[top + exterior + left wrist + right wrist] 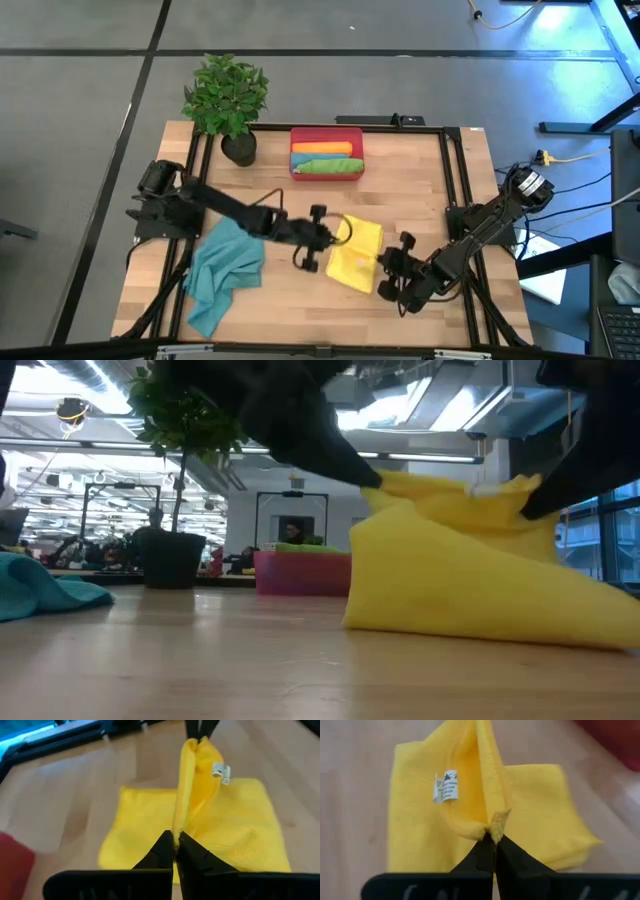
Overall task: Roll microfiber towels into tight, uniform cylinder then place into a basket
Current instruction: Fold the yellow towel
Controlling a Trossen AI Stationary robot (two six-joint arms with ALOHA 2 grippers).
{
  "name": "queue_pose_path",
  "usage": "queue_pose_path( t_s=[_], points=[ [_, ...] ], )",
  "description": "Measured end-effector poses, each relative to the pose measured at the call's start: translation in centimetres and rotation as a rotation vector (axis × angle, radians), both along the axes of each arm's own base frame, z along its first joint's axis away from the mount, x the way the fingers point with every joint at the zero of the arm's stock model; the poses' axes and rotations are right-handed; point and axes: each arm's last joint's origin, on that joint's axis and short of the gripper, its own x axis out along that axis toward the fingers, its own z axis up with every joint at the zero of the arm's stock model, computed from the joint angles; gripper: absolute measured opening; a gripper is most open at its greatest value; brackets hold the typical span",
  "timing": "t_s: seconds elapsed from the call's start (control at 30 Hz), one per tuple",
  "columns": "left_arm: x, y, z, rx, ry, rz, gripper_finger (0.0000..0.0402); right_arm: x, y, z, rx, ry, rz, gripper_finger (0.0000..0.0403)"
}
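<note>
From high up I can see my whole tabletop (420, 180). My left claw (318, 240) reaches in from the left edge, arm stretched long and low toward the middle. My right claw (393, 272) comes in from the right edge, arm bent and slanting down toward the front. Between them sits the yellow towel (355, 255), near the middle of the tabletop and a bit toward the front edge.

The high view does not show how I hold it, but my wrist views do. My left claw (176, 845) is pinched tight on one edge of the yellow towel (200, 825), and that edge stands up like a little ridge. My right claw (494, 845) is pinched tight on the other end of the same ridge (a small white tag (445, 786) hangs right beside it).

From the low view, the yellow towel (470, 575) looks like a tent, lifted at the top with its bottom resting on the wood.

A teal-blue towel (222, 270) lies crumpled near the front left corner. The basket (326, 175) sits by the back edge with an orange towel (322, 149) and a green towel (328, 165) inside. A plant (227, 97) in a black pot stands near the back left corner.
</note>
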Motion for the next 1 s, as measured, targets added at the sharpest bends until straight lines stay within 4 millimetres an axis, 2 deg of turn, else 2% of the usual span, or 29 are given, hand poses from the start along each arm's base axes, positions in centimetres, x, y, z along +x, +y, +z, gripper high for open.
queue_pose_path(
  t_s=[0.2,0.4,0.53,0.63,1.0],
  points=[
    [1.2,5.1,-1.4,-0.056,0.040,0.040,0.0000,0.3,-2.6,-1.5,-0.029,0.033,-0.105,0.0003],
    [2.1,8.1,-4.4,-0.114,0.097,0.045,0.0000,0.1,-4.9,-3.6,0.001,0.069,-0.186,0.0003],
    [2.6,9.0,-6.2,-0.132,0.112,0.049,0.0001,-0.2,-5.8,-5.0,0.045,0.042,-0.203,0.0008],
    [2.6,9.4,-6.9,-0.131,0.123,0.063,0.0012,-0.6,-6.4,-5.7,0.062,0.039,-0.214,0.0027],
    [2.7,9.9,-6.5,-0.042,0.104,0.131,0.0098,-0.7,-6.6,-5.8,0.043,0.071,-0.220,0.0115]
  ],
)
